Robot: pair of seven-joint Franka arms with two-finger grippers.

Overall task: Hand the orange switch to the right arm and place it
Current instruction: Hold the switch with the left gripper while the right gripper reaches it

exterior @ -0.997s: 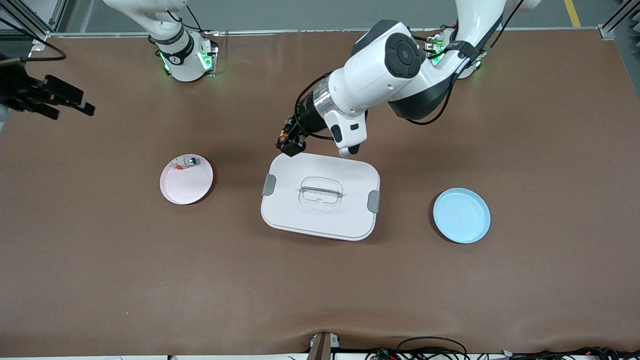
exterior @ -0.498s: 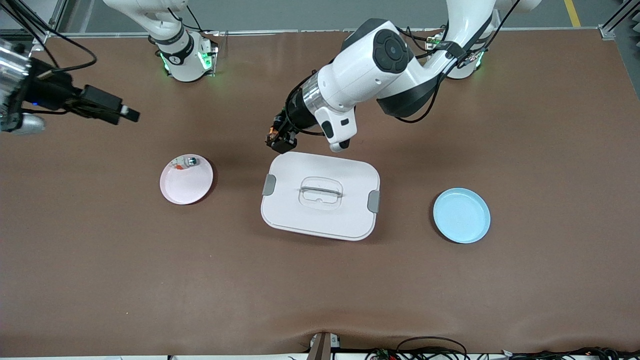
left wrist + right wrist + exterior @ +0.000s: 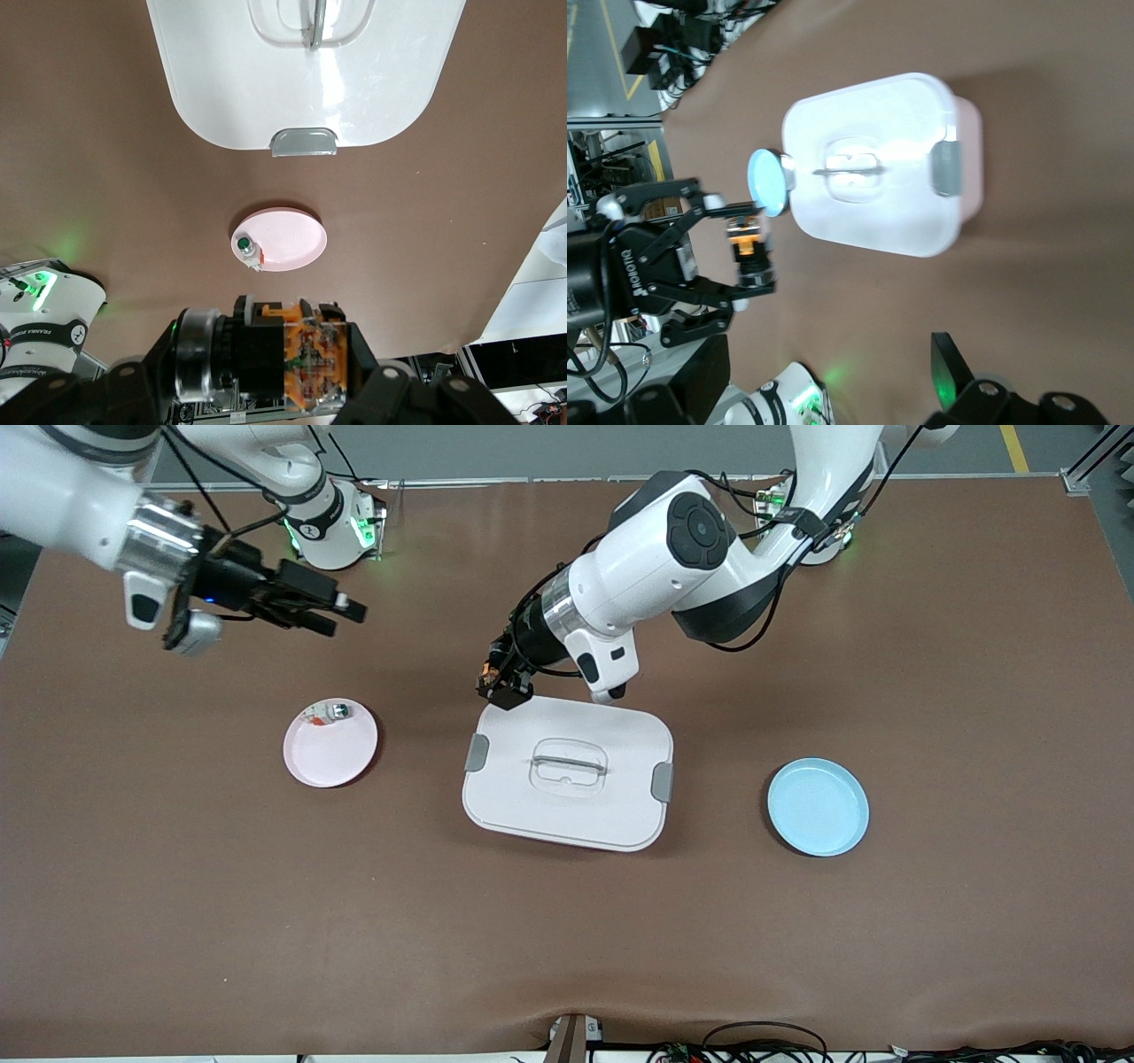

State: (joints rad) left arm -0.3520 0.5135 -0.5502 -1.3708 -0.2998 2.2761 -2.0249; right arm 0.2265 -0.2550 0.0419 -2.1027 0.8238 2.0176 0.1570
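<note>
The orange switch (image 3: 493, 669), a tiny black block with an orange section, is held up in the air in my left gripper (image 3: 505, 685). It hangs over the brown table at the edge of the white lidded box (image 3: 567, 815) that lies farther from the front camera. The left wrist view shows the switch (image 3: 297, 359) pinched sideways, my left gripper (image 3: 283, 365) shut on it. My right gripper (image 3: 344, 618) is open and empty, over the table toward the right arm's end, pointing at the switch (image 3: 749, 252). In its own view my right gripper (image 3: 828, 359) holds nothing.
A pink plate (image 3: 332, 757) carries a small white-green-red piece (image 3: 335, 711) and lies beside the box toward the right arm's end. A blue plate (image 3: 818, 807) lies beside the box toward the left arm's end. The box lid has a handle (image 3: 569, 764).
My right arm has swung in from the table's end toward the middle, with its gripper open. My left gripper, with the switch, has barely shifted at the box's edge.
</note>
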